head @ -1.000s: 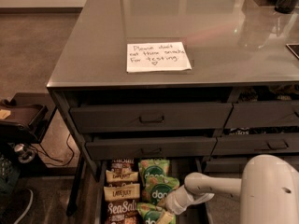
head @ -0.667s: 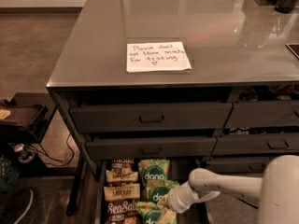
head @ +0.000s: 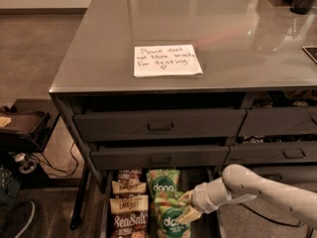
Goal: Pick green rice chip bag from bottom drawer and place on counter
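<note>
Gripper [head: 187,207] is rising from the open bottom drawer [head: 104,216], at the right edge of the green bags. Fingers [head: 184,198] sit, one above the other, seemingly straddling the upper corner of the front green bag [head: 171,225]. Closed on it now. That bag is upright, a second one [head: 163,180] behind it and SeaSalt bags [head: 129,218] to the left. Counter [head: 208,24] holds the note [head: 167,60] near its front edge. Judgement: reach and grasp done; lift under way, placement on the counter remains.
</note>
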Robot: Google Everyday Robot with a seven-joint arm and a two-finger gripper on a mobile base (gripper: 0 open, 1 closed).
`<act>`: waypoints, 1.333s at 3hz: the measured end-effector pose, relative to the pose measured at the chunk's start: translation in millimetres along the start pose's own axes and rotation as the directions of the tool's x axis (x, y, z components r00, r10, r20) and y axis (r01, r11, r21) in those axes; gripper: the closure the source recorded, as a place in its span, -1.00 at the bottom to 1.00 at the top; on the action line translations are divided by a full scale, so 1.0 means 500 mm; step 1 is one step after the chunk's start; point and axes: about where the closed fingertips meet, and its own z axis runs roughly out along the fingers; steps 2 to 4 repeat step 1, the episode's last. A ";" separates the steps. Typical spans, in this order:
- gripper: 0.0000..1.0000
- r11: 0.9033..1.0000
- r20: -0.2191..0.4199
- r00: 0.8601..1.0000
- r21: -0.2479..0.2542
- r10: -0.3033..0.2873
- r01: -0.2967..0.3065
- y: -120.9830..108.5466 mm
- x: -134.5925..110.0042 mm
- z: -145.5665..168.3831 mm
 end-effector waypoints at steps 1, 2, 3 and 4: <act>1.00 0.999 0.042 0.998 0.033 -0.040 0.038 -0.010 -0.067 -0.089; 1.00 0.999 0.042 0.998 0.033 -0.040 0.038 -0.010 -0.067 -0.089; 1.00 0.999 0.042 0.998 0.033 -0.040 0.038 -0.010 -0.067 -0.089; 1.00 0.999 0.042 0.998 0.033 -0.040 0.038 -0.010 -0.067 -0.089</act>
